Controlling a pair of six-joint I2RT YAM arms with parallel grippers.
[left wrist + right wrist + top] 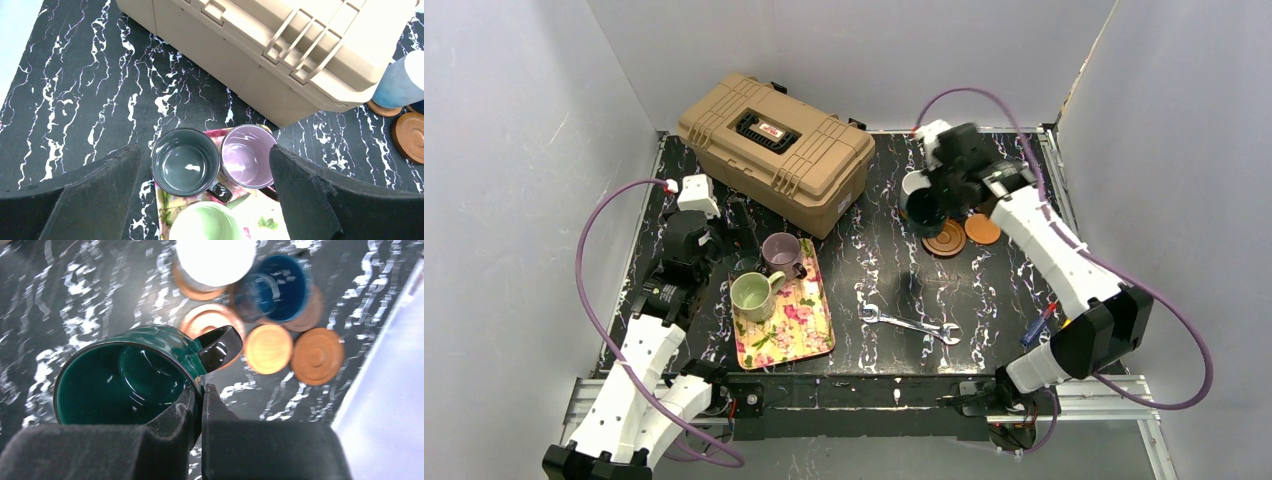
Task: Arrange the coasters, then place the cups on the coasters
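1. Your right tool is closed on the rim of the teal cup, beside the free coasters; I think the rim grip keeps it upright for setting down.
2. The white cup and blue cup sit on coasters.
3. Your left tool hangs open over the dark cup on the tray, probably for the next pick.

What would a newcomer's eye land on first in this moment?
The tan toolbox at the back left is the biggest thing. At far right, the right end effector pinches the rim of a teal mug by the coasters. A floral tray with mugs sits near left.
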